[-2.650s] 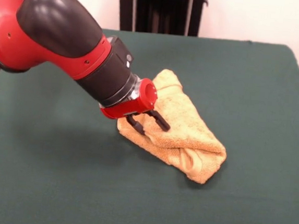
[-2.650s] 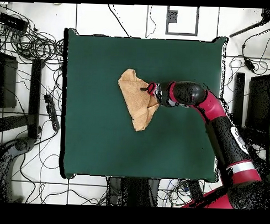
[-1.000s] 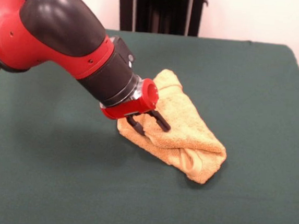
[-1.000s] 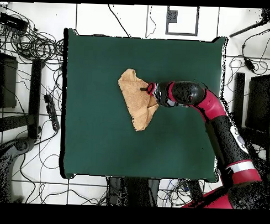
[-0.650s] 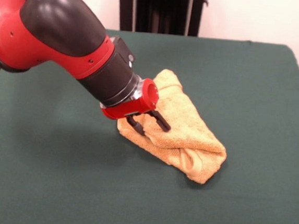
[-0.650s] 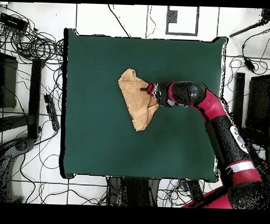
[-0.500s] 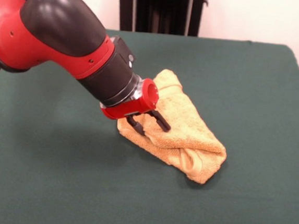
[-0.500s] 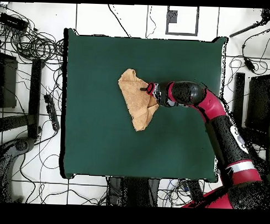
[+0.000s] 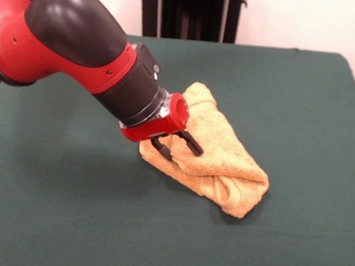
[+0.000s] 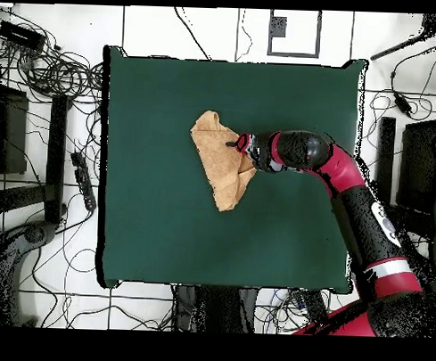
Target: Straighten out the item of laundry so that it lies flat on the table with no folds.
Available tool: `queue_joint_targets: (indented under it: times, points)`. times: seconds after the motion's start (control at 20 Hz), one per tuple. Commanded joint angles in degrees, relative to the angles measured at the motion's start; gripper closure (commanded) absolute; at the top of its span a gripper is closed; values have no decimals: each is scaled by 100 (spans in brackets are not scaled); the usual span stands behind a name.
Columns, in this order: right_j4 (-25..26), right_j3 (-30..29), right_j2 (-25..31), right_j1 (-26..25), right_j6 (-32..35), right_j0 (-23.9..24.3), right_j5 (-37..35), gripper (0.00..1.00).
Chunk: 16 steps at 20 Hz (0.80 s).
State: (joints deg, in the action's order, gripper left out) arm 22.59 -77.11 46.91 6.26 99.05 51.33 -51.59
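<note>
End effector poised at the edge of a folded terry towel, fingers spread

The single golden-orange terry towel (image 9: 210,149) lies bunched and folded over on itself near the middle of the green counter (image 9: 304,100), its long axis running in the front view from upper left to lower right, ending in a thick rolled fold at the lower right. The one end effector (image 9: 176,146) sits at the towel's left-hand long edge, pointing down and across into the cloth, its two dark fingers (image 9: 191,143) apart with nothing clamped between them (whether the tips touch the terry I cannot tell). So the bulk of the towel lies just beyond and to the right of the fingers, and any grasp probably falls on that near edge. Count: one towel, one arm, one end effector.
</note>
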Motion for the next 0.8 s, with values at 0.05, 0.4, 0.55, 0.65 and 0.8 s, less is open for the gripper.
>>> queue_joint_targets:
  times: [0.05,0.4,0.55,0.65,0.8]
  points:
    - [274,-153,212,-133,-1622,-347,-272,0]
    - [262,-213,249,-169,-1579,-287,-152,0]
    - [266,-241,241,-162,-1549,-275,-152,0]
    - [252,-237,244,-171,-1540,-268,-160,0]
    - [267,-89,221,-179,-1716,-339,-428,0]
